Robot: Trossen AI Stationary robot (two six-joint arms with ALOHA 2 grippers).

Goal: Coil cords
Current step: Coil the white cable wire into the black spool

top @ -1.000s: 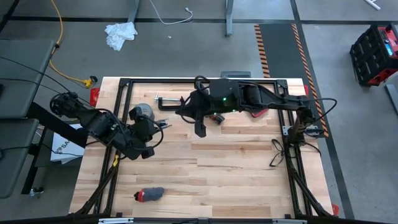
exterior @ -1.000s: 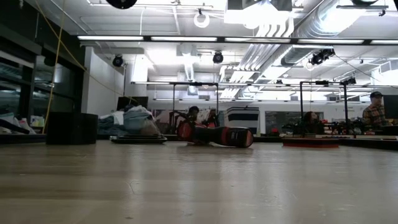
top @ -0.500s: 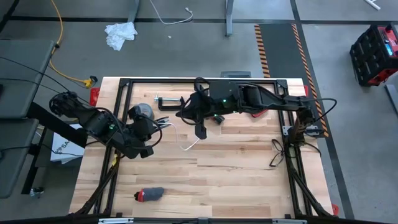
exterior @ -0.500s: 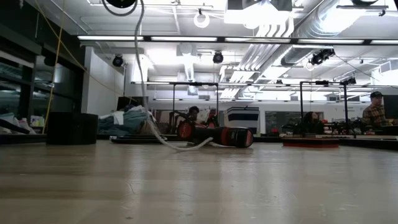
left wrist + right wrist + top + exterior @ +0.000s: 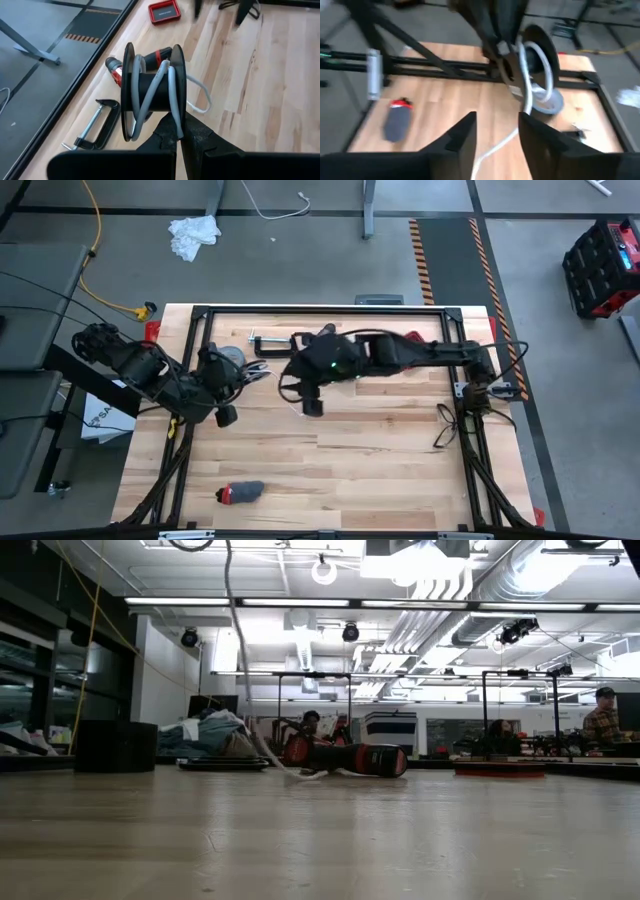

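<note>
From above, the left gripper (image 5: 222, 386) sits at the wooden table's (image 5: 380, 470) left side. Its wrist camera shows it clenched on a black spool (image 5: 152, 91) wrapped in thin white cable (image 5: 172, 95). The right gripper (image 5: 496, 132) stands released, cable trailing between its fingers.

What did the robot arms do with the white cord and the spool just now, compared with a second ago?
The right gripper opened and let go of the white cord, moving down. The left gripper carried the spool a little farther back on the table, staying shut on its rim. The cord now hangs from the spool. The clamp and the drill did not move.
</note>
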